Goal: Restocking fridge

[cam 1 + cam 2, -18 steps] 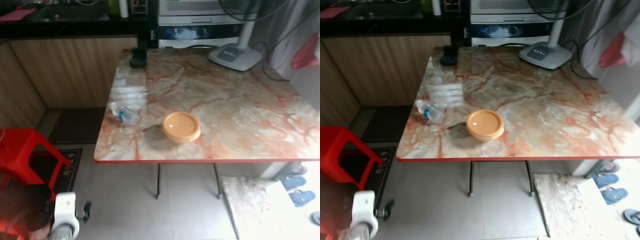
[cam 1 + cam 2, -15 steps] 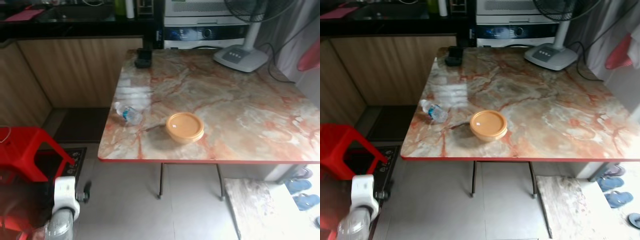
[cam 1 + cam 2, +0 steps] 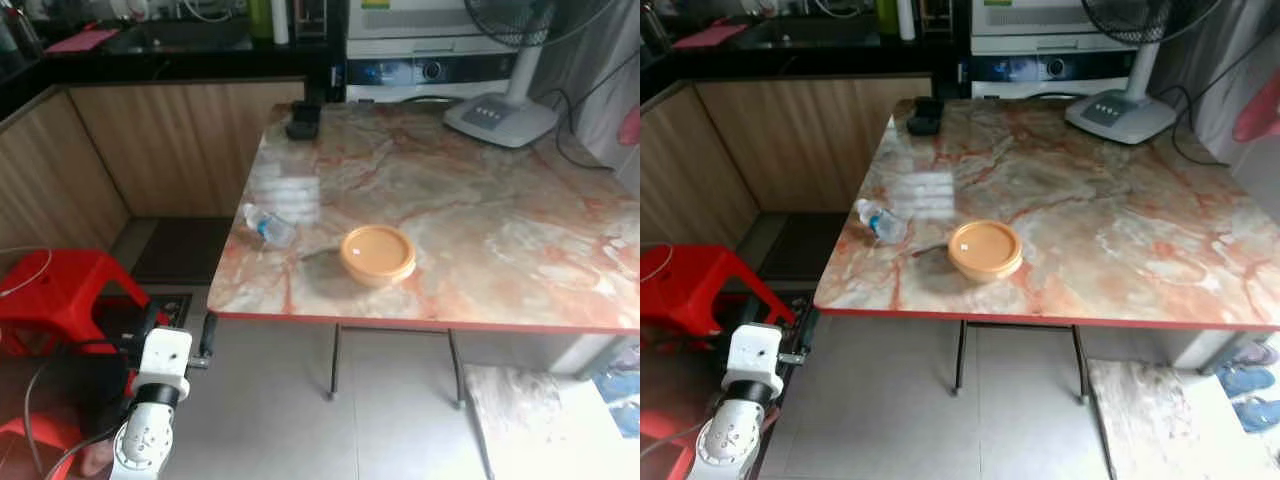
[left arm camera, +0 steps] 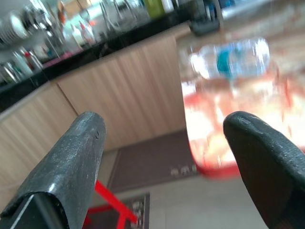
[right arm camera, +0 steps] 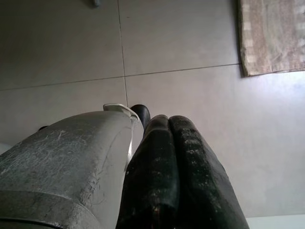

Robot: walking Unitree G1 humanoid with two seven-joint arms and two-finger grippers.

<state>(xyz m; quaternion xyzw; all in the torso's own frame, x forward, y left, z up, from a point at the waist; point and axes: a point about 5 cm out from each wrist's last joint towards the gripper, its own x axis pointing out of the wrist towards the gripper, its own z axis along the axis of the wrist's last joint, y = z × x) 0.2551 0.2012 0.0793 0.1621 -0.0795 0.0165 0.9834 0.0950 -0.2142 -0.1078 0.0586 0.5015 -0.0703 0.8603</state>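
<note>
Head views: a marble table (image 3: 480, 210) carries a water bottle (image 3: 268, 226) lying on its side near the left edge and an orange lidded bowl (image 3: 377, 253) close to the front edge — the left arm is raised low beside the front-left corner. Left wrist view: the left gripper (image 4: 167, 157) has its fingers spread wide apart, pointing left of the bottle. Right wrist view: the right gripper (image 5: 174, 143) has its fingers pressed together over the tiled floor (image 5: 190, 38) — nothing between them.

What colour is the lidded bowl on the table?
Orange; the bowl shows best in the right eye view, near the table front edge.
</note>
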